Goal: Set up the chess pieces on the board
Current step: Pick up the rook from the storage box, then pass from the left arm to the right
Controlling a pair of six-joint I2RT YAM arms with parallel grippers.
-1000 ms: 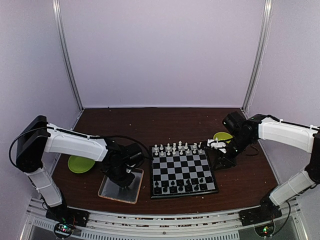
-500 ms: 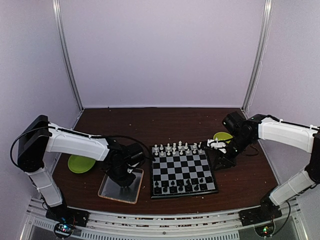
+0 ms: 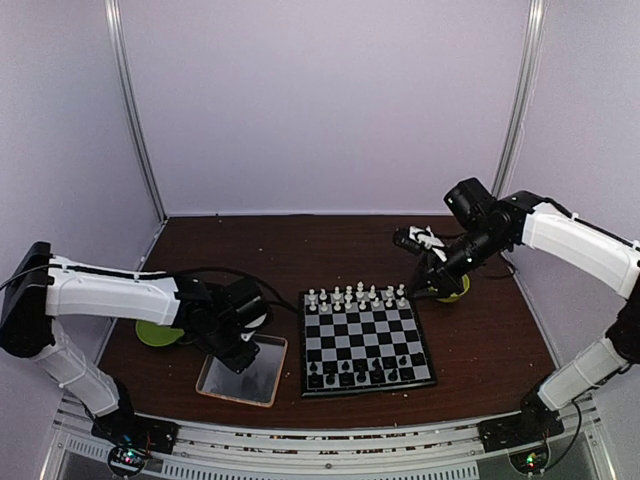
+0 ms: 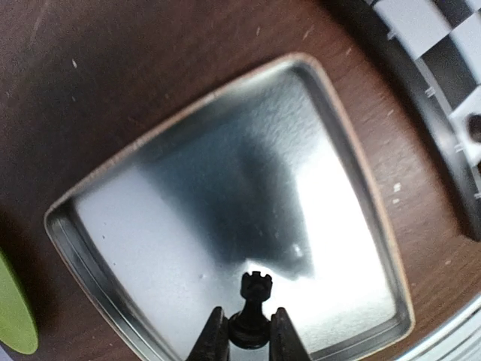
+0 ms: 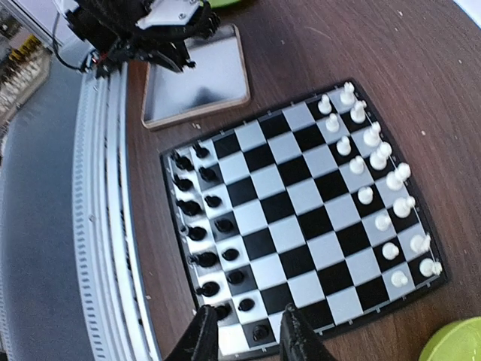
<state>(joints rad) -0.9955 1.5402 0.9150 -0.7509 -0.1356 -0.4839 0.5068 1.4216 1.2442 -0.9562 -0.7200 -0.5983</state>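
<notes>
The board (image 3: 365, 336) lies at the table's middle, with white chess pieces (image 3: 355, 296) in its two far rows and black pieces (image 3: 365, 373) in its two near rows. My left gripper (image 4: 249, 332) is shut on a black rook (image 4: 254, 295), holding it by its base just above the metal tray (image 4: 188, 226). In the top view the left gripper (image 3: 242, 350) hangs over the tray's left part. My right gripper (image 3: 403, 240) is raised above the table beyond the board's far right corner. Its fingers (image 5: 201, 335) stand open with nothing between them, and the board (image 5: 301, 203) lies below.
The shiny metal tray (image 3: 255, 378) sits left of the board and holds no other piece. A green dish (image 3: 155, 332) lies far left and another green dish (image 3: 447, 282) lies right of the board's far corner. White walls enclose the table.
The left gripper has closed on the rook and risen, lifting it off the tray. The right arm has risen from beside the board to above its far right corner.
</notes>
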